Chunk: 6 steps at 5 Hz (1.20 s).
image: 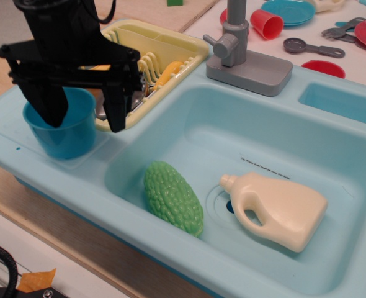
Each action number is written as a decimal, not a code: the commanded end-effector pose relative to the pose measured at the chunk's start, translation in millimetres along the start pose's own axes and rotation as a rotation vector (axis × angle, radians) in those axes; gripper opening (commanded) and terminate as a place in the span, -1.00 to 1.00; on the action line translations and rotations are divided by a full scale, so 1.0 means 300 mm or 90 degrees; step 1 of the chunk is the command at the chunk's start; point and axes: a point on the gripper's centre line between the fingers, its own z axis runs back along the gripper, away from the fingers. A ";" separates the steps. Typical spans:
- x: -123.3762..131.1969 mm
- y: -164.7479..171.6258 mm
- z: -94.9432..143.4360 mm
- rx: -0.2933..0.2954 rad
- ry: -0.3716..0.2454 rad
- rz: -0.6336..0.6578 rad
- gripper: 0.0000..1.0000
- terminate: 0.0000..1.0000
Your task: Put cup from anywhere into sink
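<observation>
The blue cup (62,135) stands upright on the sink unit's left ledge, in front of the dish rack. My black gripper (84,118) is open and low over it. Its left finger (48,105) reaches into the cup's mouth and its right finger (116,112) hangs outside the cup's right wall, so the jaws straddle that wall. The pale turquoise sink (232,133) lies to the right of the cup, with a grey faucet (237,53) behind it. The gripper hides the cup's rear rim.
In the basin lie a green bumpy vegetable (172,197) and a cream detergent bottle (276,208) over the drain. A yellow dish rack (167,46) with dishes stands behind the cup. A red cup (267,23), plates and utensils sit at the back right. A small recess (344,102) is at right.
</observation>
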 end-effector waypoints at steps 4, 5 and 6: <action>0.050 -0.043 0.004 0.008 0.003 -0.006 -1.00 -1.00; 0.079 -0.086 0.024 0.007 -0.017 -0.030 -1.00 -1.00; 0.127 -0.146 0.015 -0.011 -0.028 -0.070 -1.00 -1.00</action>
